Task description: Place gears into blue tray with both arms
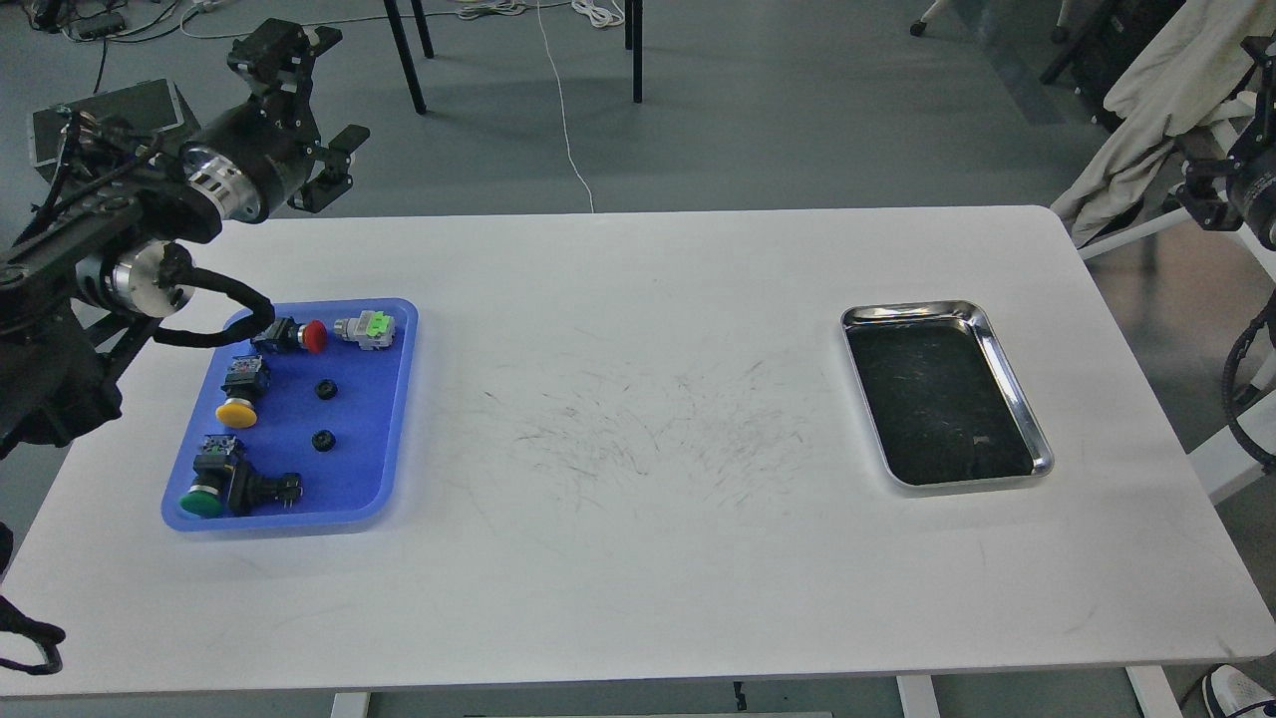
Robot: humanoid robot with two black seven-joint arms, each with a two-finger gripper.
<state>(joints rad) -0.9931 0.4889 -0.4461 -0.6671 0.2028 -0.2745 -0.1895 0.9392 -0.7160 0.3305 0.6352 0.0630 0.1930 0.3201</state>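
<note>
Both gears lie inside the blue tray [361, 439] at the table's left, one gear [324, 390] just behind the other gear [322, 439]. My left gripper [311, 108] hangs open and holds nothing, raised above the table's back left edge, well behind the tray. The left arm's cable loops over the tray's back left corner. Only a dark end of my right arm [1234, 179] shows at the right edge, off the table, and its fingers cannot be told apart.
The blue tray also holds several push-button switches: red [299, 336], grey-green [365, 329], yellow [239, 395] and green [213, 489]. A shiny steel tray [1000, 351] with a dark inside sits at the right. A chair with draped cloth [1146, 110] stands past the right corner.
</note>
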